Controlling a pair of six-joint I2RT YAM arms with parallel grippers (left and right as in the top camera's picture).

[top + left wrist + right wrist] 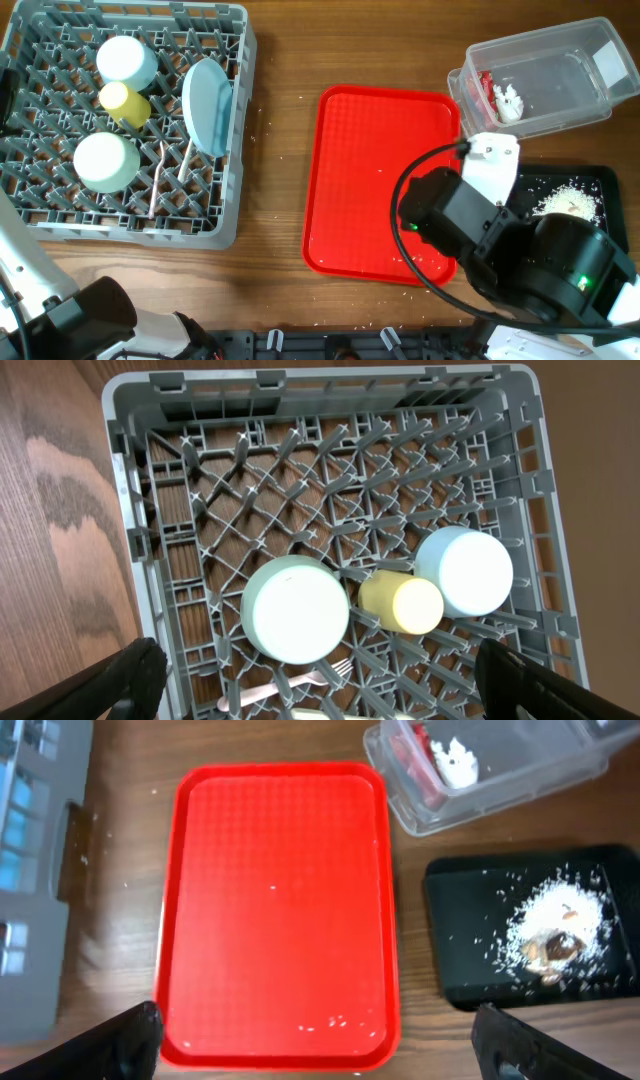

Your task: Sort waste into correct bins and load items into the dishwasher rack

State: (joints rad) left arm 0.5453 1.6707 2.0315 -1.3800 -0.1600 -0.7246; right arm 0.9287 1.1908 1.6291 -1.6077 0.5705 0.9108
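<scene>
Dishwasher rack (330, 480) approx. straight below left gripper (322, 698), jaws wide

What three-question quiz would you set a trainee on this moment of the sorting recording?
1. Short answer: in the dishwasher rack, what stands between the pale green bowl and the light blue bowl?
2. True or false: the red tray carries dishes.
3. Pick one: the red-and-white wrapper lies in A) the red tray, B) the clear tub, C) the dishwasher rack.

Key: 1. the yellow cup; 2. false; 3. B.
</scene>
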